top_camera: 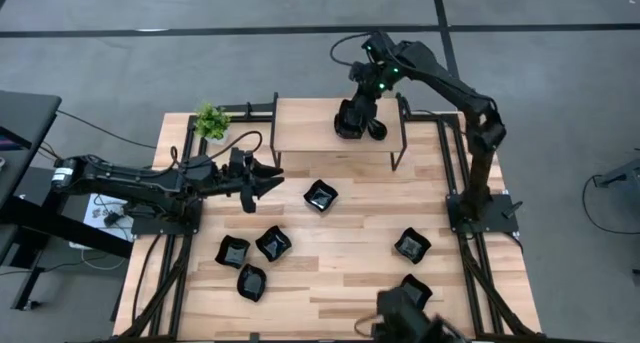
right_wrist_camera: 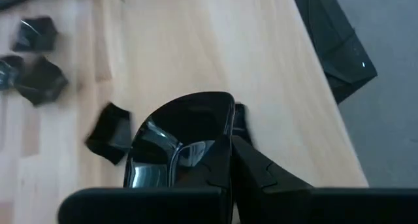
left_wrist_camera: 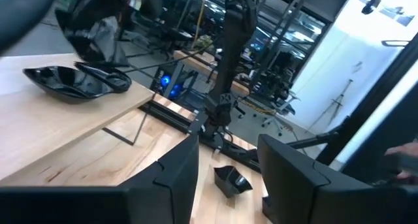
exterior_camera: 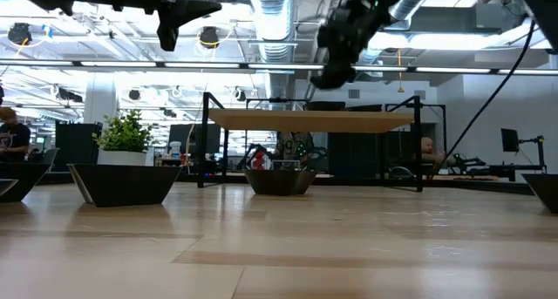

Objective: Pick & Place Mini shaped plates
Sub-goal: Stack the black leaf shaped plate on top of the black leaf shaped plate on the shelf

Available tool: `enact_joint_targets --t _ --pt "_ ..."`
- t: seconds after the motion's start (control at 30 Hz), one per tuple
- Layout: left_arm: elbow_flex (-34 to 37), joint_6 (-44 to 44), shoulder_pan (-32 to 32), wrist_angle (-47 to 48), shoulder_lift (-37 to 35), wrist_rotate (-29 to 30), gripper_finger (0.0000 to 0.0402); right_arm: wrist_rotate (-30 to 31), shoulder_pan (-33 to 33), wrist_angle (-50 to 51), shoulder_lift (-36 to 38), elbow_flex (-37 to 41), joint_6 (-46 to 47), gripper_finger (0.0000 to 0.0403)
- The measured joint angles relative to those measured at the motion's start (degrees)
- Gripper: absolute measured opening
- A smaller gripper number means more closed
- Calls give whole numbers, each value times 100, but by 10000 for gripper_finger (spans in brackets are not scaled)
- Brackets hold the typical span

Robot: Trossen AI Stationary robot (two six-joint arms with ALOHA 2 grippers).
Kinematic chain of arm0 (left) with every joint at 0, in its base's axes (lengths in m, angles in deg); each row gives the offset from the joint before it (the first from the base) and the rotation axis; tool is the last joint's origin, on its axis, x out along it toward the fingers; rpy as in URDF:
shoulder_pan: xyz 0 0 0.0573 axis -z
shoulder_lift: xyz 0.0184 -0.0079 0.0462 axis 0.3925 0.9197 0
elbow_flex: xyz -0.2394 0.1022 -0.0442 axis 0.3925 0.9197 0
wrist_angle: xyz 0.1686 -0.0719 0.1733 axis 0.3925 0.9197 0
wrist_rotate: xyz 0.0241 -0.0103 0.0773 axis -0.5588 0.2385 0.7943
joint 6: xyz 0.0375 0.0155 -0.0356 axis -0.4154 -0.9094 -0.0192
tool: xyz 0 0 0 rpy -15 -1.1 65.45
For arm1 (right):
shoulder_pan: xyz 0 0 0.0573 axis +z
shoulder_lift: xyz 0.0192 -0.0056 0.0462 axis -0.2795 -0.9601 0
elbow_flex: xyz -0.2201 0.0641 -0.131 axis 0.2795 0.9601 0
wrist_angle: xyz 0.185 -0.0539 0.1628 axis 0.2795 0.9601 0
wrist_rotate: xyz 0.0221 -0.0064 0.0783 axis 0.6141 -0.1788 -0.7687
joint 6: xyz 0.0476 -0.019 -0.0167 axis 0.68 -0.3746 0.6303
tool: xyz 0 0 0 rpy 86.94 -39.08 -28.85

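Right pincer (top_camera: 362, 123) is over the raised shelf (top_camera: 300, 133) at the counter's back, clenched on the rim of a glossy black mini plate (right_wrist_camera: 176, 142); whether the plate touches the shelf can't be told. Left pincer (top_camera: 268, 175) hangs above the counter (top_camera: 350, 283) near its left-center, released and empty. Six other mini plates lie on the counter: one at center (top_camera: 320, 195), three front-left (top_camera: 251, 258), two on the right (top_camera: 412, 245). Small green plant (top_camera: 210, 121) at the back-left corner.

A robotics lab or workshop: bare ceiling ducts (exterior_camera: 270, 11) and strip lights overhead, office chairs (left_wrist_camera: 277, 123) (several) beyond the tabletop's (exterior_camera: 279, 238) far edge.
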Motion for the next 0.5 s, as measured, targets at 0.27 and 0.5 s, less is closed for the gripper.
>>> enact_joint_targets --t 0.27,0.5 --pt "0 22 3 -15 4 346 156 -278 -250 56 -486 0 -773 0" --pt "0 14 24 -18 4 403 156 -274 -202 11 -503 0 -902 1"
